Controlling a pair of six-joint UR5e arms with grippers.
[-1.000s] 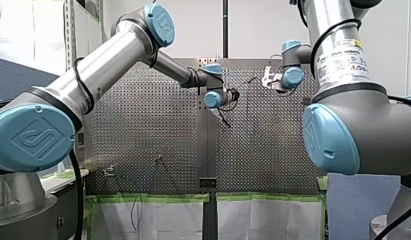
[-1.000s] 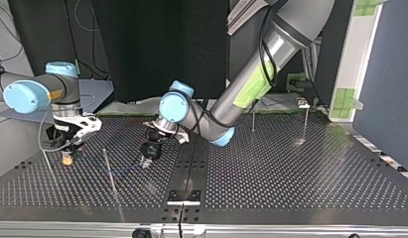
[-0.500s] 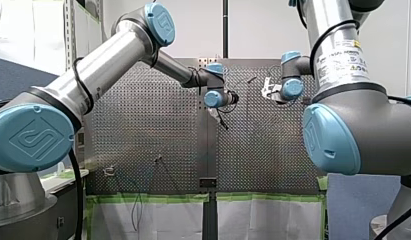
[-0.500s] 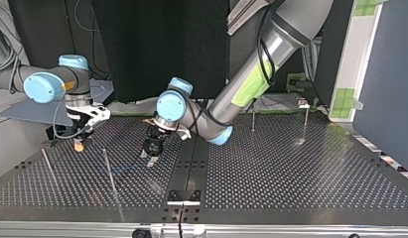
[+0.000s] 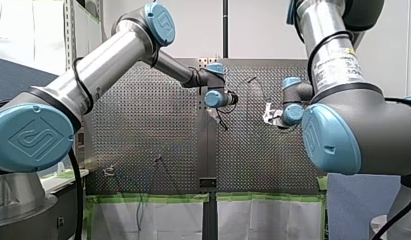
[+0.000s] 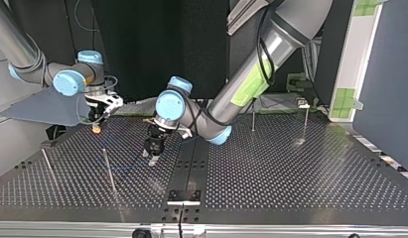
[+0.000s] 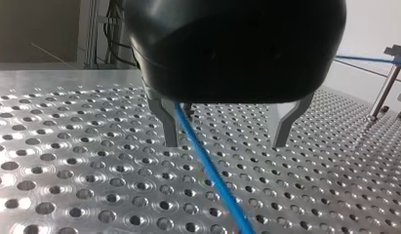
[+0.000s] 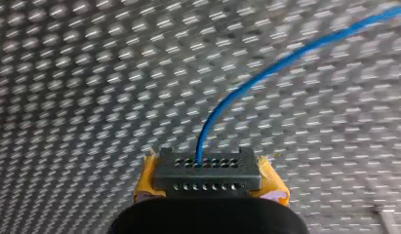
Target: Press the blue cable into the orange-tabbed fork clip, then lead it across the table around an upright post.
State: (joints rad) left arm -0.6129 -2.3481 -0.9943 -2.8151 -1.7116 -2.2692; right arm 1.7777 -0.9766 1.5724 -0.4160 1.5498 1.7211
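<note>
Slippage is the risk — my left hand [image 7: 226, 141] hangs wide with the blue cable [image 7: 208, 170] beside one finger, and my right hand [image 8: 208, 168], clamped on it at the top view's far left, could tug it clear.

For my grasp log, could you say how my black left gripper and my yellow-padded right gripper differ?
My left gripper has bare metal fingers; my right gripper has yellow pads. The left is open, the blue cable passing between its fingers; the right is shut on that cable. Both face the perforated table.
</note>
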